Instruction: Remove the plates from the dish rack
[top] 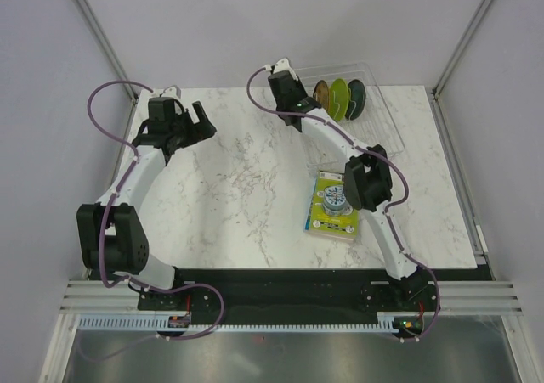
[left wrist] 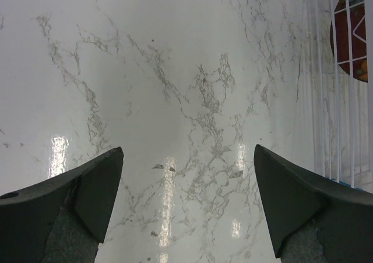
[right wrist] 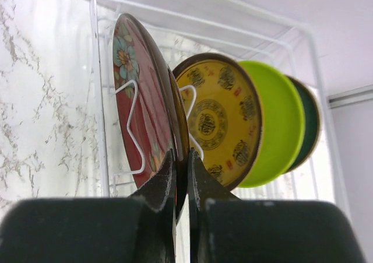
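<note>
Pinching the rim of the round red plate with a flower pattern (right wrist: 137, 94), the right gripper (right wrist: 181, 158) is clamping that edge with its two dark fingers drawn to a narrow slit. The red plate is standing upright on its edge at the left end of a row inside the white wire rectangular dish rack (top: 387, 120), with a thin white wire rib crossing its face. Just behind it, the golden-yellow patterned round plate (right wrist: 218, 120), the plain lime-green round plate (right wrist: 280, 129) and the dark teal round plate (right wrist: 313, 120) are standing side by side, each partly hiding the next. The rack is sitting at the far right corner of the white marble-look desk (top: 238, 196). The left gripper (left wrist: 187, 155) is hanging over bare desk to the left of the rack, its jaws spread wide and holding nothing. A flat green-yellow rectangular package (top: 333, 206) is lying on the desk beside the right arm's elbow, apart from the rack.
</note>
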`<state>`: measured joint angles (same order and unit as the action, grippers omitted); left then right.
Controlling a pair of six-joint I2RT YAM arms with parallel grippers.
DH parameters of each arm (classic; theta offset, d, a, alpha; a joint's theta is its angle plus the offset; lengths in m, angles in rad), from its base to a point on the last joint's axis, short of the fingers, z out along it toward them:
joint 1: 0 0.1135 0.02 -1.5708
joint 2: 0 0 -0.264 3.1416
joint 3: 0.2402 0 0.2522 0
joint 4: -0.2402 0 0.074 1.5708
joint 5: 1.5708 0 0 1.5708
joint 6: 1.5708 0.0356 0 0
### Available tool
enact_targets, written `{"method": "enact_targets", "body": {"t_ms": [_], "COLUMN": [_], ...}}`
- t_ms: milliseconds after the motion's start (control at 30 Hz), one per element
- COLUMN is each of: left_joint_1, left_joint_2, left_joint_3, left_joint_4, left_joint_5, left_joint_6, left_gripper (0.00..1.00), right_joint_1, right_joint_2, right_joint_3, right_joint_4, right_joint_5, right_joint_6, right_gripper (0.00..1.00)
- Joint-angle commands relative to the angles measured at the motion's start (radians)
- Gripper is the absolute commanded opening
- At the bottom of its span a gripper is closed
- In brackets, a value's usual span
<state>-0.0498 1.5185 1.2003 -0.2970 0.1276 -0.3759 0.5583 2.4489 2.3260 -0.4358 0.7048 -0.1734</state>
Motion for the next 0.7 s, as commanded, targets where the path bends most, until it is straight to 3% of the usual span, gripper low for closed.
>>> {"method": "enact_targets", "body": {"t_ms": [0, 267, 433, 667], "left_joint_1": [0.005, 0.005, 0.005, 0.005], "left_joint_2": [-0.041, -0.070, -0.092, -0.124], "left_joint_3": [-0.010, -0.007, -0.048, -0.191], "left_joint_4": [0.029, 0.029, 0.099, 0.424], "left_joint_5": [-0.020, 0.047, 0.188, 0.466], "left_joint_6": [0.042, 0.035, -0.006, -0.181], "left_gripper": [1.00, 1.00, 1.00, 1.00], "right_joint_1": [0.046, 0.049, 0.052, 0.054], "right_joint_2": [-0.114, -0.301, -0.505, -0.685], "right_joint_3": [-0.014, -0.125, -0.209, -0.399], "right_joint_4": [0.213, 0.255, 0.064, -0.034], "right_joint_5": [0.228, 0.271, -0.003, -0.454], "right_joint_6": [-0.129, -0.107, 0.098, 0.374], "right_gripper": [0.00, 0.00, 0.00, 0.00]}}
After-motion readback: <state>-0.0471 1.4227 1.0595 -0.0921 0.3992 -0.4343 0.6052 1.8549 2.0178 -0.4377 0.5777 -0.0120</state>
